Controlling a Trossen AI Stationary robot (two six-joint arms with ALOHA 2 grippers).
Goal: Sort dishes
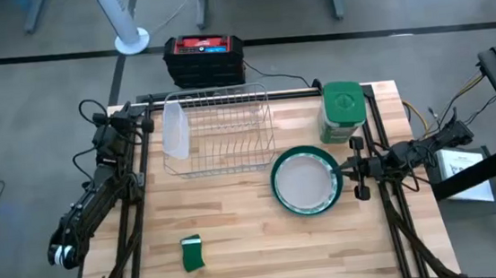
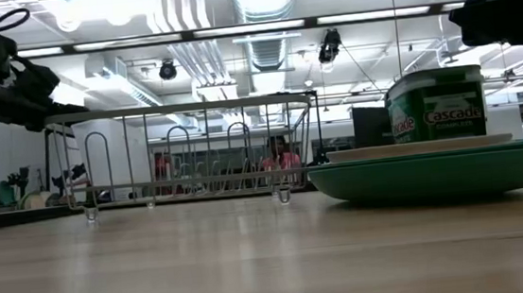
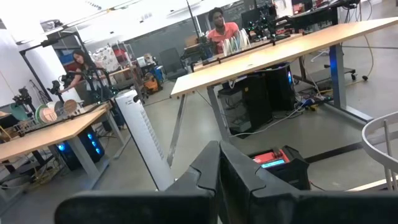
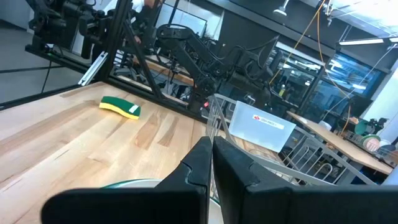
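Note:
A whitish plate (image 1: 306, 184) lies on a teal-green plate (image 1: 276, 174) on the table, right of centre; the low view shows the stack (image 2: 435, 171) edge-on. A whitish-clear plastic bin sits in the left end of the wire dish rack (image 1: 225, 132), and it also shows in the right wrist view (image 4: 261, 127). My right gripper (image 1: 348, 168) hovers shut just right of the stack, above it, holding nothing (image 4: 210, 163). My left gripper (image 1: 141, 123) is shut at the table's far left corner, raised, pointing away into the room (image 3: 219, 171).
A green canister (image 1: 343, 111) stands behind the plate stack at the far right. A small green sponge (image 1: 192, 254) lies near the front edge. A black and red box (image 1: 205, 59) sits on the floor beyond the rack. Bare wood lies between sponge and stack.

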